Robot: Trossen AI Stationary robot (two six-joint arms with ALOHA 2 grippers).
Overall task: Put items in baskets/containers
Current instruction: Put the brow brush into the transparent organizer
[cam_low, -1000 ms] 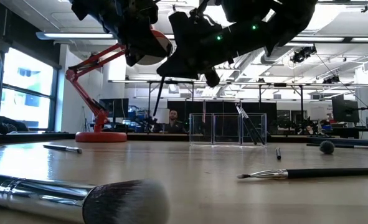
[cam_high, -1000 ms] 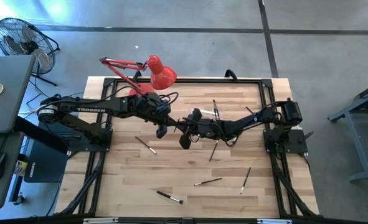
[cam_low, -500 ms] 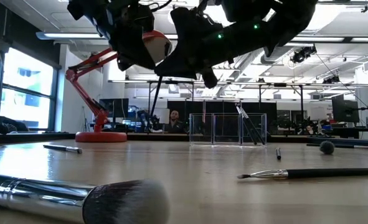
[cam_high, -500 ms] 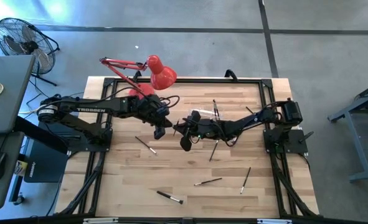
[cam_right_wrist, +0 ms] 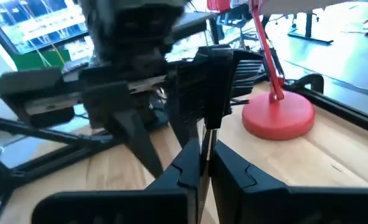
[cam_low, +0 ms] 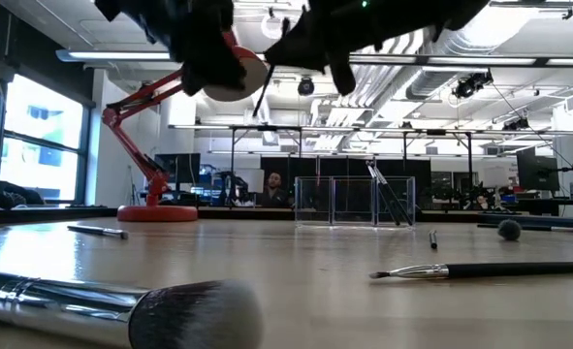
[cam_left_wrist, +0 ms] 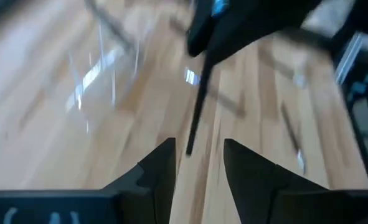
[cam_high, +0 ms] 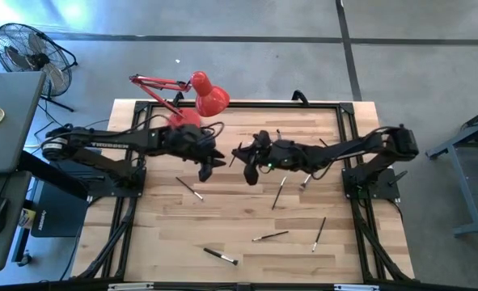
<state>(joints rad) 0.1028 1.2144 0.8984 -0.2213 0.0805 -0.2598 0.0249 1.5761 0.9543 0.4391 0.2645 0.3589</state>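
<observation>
High view: the right hand has backed off from the left hand over mid-surface, a handover just done (left jaws now spread, empty). Low view: the thin dark-handled brush hangs tilted from the right hand, lifted higher than a moment ago; the small clear plastic holder stands far back on the pale wooden surface, brushes leaning in it. Left wrist view: open fingers, brush beyond them. Right wrist view: fingers pinched on the brush. Drop-off is likely next.
</observation>
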